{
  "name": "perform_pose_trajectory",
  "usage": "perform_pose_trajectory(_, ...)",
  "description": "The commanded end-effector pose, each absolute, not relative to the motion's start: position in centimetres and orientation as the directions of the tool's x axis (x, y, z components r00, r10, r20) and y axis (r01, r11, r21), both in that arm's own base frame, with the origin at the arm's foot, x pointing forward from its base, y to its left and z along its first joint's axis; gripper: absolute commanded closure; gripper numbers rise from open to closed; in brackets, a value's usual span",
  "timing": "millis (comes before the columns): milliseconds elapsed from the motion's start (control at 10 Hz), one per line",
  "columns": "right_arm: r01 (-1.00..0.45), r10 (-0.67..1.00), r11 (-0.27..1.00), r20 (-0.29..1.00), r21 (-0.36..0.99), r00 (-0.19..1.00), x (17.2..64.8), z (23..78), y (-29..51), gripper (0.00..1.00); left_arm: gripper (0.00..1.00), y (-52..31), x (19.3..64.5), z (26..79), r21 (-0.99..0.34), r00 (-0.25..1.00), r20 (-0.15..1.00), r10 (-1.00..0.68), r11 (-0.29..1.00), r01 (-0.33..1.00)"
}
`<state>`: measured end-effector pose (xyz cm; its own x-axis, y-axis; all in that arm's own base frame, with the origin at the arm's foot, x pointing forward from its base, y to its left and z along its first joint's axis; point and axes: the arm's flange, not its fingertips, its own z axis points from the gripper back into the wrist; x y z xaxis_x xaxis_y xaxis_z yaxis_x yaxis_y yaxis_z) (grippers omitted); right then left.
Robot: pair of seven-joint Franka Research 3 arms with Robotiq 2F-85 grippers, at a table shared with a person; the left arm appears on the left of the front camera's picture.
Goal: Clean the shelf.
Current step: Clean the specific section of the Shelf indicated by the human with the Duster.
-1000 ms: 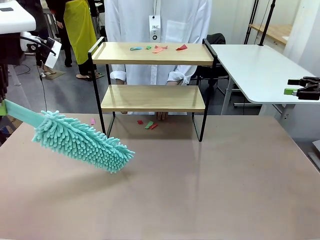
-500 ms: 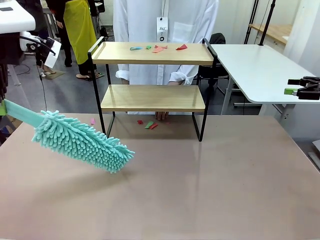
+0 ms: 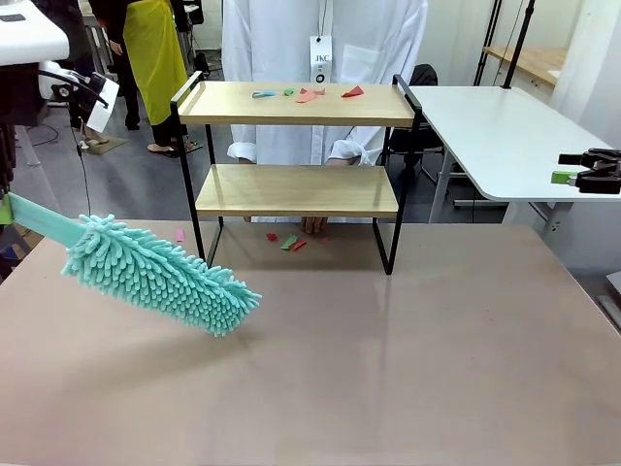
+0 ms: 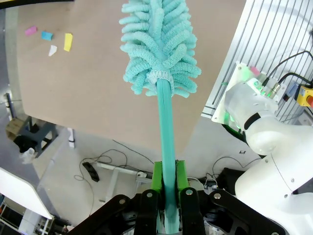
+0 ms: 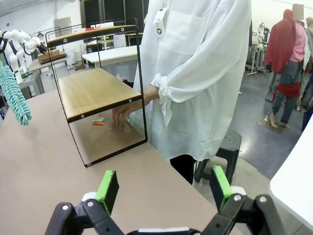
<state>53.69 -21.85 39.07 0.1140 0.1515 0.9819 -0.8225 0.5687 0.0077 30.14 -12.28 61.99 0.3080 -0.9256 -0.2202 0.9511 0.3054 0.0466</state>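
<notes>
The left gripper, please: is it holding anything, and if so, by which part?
The left gripper is shut on the teal duster, clamping its flat handle well back from the fluffy head.

"JKC" on the person's badge (image 3: 320, 60)

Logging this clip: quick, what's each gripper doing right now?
Left gripper: closed on the teal duster handle.
Right gripper: open, holding nothing.
</notes>
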Motion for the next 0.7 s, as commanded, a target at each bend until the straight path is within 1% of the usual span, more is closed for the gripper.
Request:
perform_pose_trajectory(0, -0.821, 0.158, 0.570, 0.979, 0.017, 0.130, 53.7, 39.4, -21.7, 0.00, 0.87, -12.1, 29.9, 62.1, 0.044, 0.304, -0.212, -0.929, 0.302, 0.952)
perform_pose_trajectory(400, -0.821, 0.158, 0.570, 0.979, 0.017, 0.130, 53.7, 39.4, -21.7, 0.00, 0.87, -12.3, 30.1, 62.0, 0.047, 0.308, -0.220, -0.926, 0.305, 0.951)
perform_pose_trajectory(500, -0.821, 0.158, 0.570, 0.979, 0.017, 0.130, 53.7, 39.4, -21.7, 0.00, 0.87, -12.7, 30.2, 61.7, 0.043, 0.279, -0.152, -0.948, 0.276, 0.960)
perform_pose_trajectory(600, -0.821, 0.158, 0.570, 0.979, 0.017, 0.130, 53.7, 39.4, -21.7, 0.00, 0.87, -13.1, 29.8, 61.0, 0.028, 0.257, -0.109, -0.960, 0.255, 0.967)
